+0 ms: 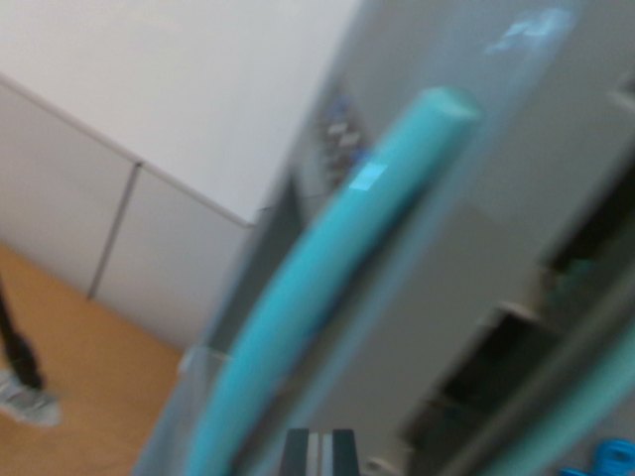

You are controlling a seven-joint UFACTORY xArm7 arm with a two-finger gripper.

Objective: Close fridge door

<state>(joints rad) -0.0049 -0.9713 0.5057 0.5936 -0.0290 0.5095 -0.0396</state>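
The fridge door (476, 248) looks like smooth grey plastic or painted metal with a dull sheen; its handle (327, 268) is a turquoise bar, smooth and glossy, though blur hides detail; the floor (89, 367) looks like warm, smooth wood; the white cabinet panels (149, 228) appear flat and matt.

I see a teal handle (327, 268) on the grey fridge door (466, 258); beside it, white cabinets (119, 218), seemingly orange floor (89, 397).
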